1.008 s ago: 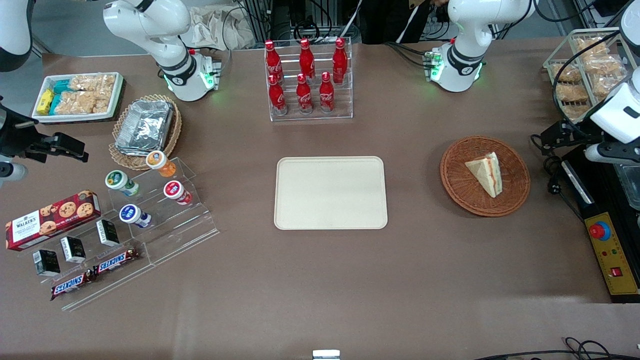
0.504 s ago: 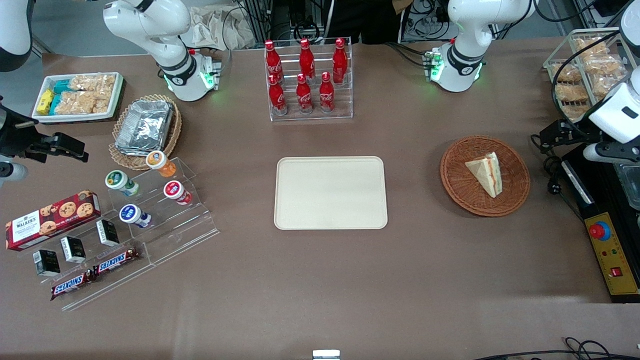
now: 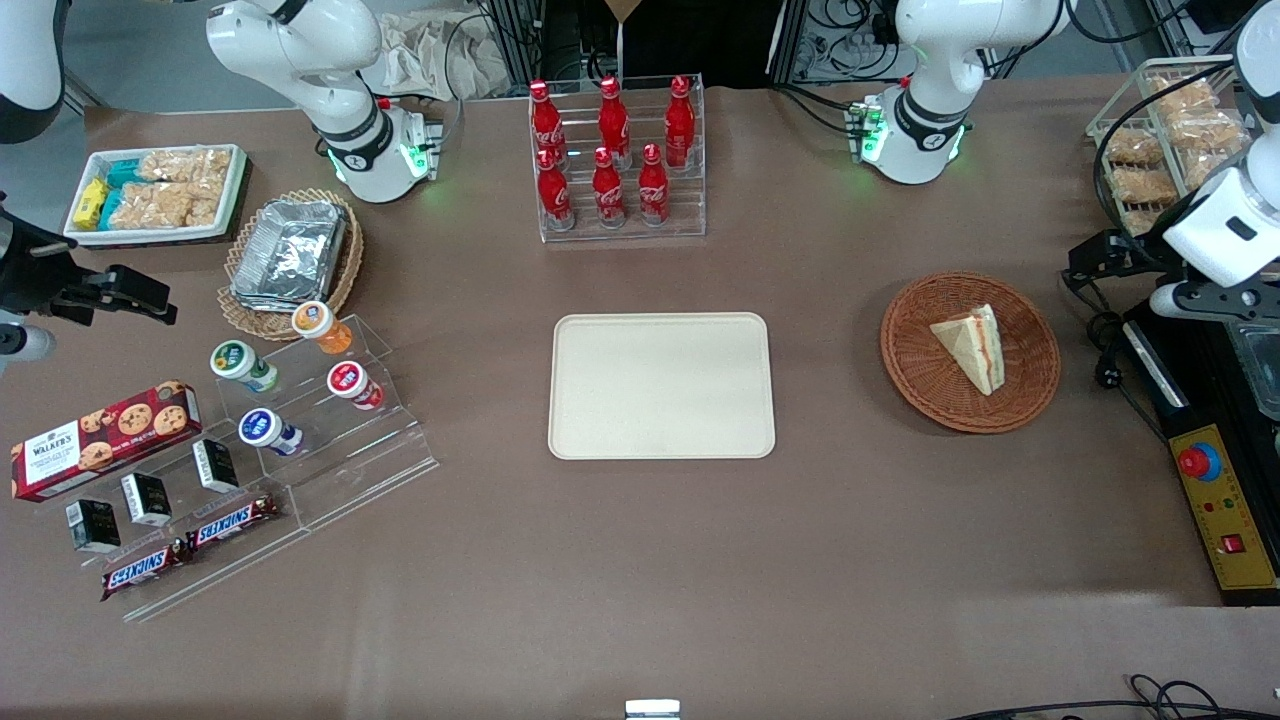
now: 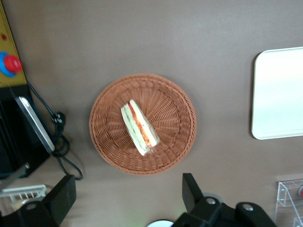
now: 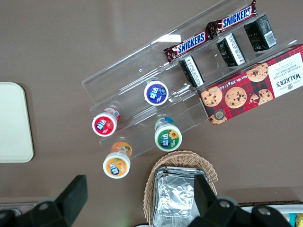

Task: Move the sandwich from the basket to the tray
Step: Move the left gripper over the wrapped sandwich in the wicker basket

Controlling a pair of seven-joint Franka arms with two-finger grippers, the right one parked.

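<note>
**Sandwich in the basket, claw off at the frame's right edge**

I see the sandwich (image 3: 972, 346) lying flat in the reddish-brown basket (image 3: 915, 372), right of centre in the front view, its red and green filling stripe along the edge that faces the frame's right side. From the wrist camera the sandwich (image 4: 139, 126) sits near the middle of the basket (image 4: 175, 101), and nothing touches it. The cream tray (image 3: 661, 386) lies at the centre of the front frame, well apart from the basket, with bare brown tabletop (image 3: 830, 520) between them; nothing rests on the tray.

My claw (image 3: 1108, 260) hangs at the right edge of the front frame, above the tabletop's edge, near the basket but clear of its rim. In the wrist view its two dark fingers (image 4: 191, 190) stand wide apart with nothing between them, and the basket shows past them.

Farther out, a clear rack of red bottles (image 3: 612, 150) stands at upper centre, farther from the camera than the tray. A yellow control box (image 3: 1225, 520) with a red button lies at lower right.
</note>
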